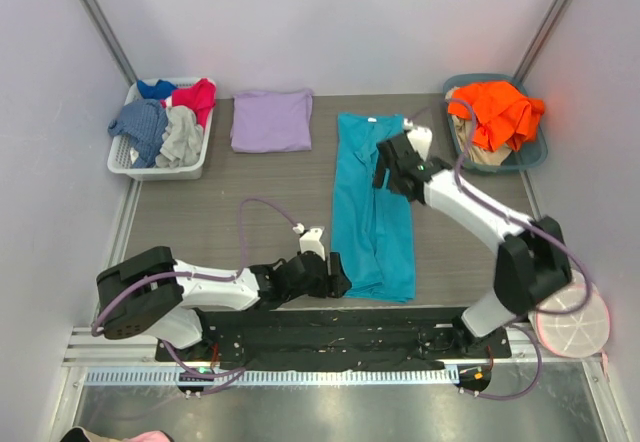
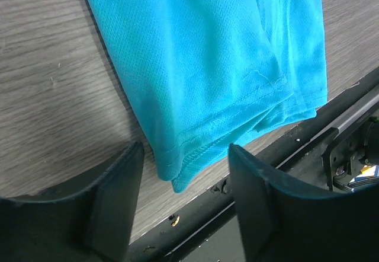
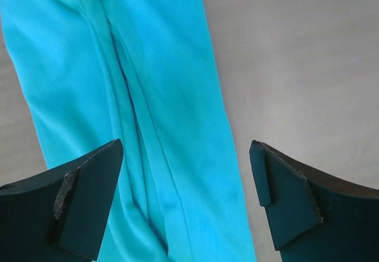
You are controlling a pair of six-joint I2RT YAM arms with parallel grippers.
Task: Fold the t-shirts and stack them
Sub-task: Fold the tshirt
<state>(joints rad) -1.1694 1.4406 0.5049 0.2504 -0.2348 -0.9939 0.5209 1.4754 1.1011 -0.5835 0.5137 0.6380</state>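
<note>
Table (image 1: 200, 217): white basket (image 1: 160, 173) (clothes (image 1: 165, 122) heaped) beside lavender t-shirt (image 1: 271, 120).

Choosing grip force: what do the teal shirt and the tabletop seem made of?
Teal shirt: likely a synthetic mesh knit, matte; tiny pinholes and a stitched hem show. Tabletop: probably wood-grain laminate, grey-brown, streaked grain, low sheen.

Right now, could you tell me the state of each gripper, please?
Left gripper: open at a hem corner of the teal t-shirt, not gripping.
Right gripper: wide open over that shirt, holding nothing.
</note>
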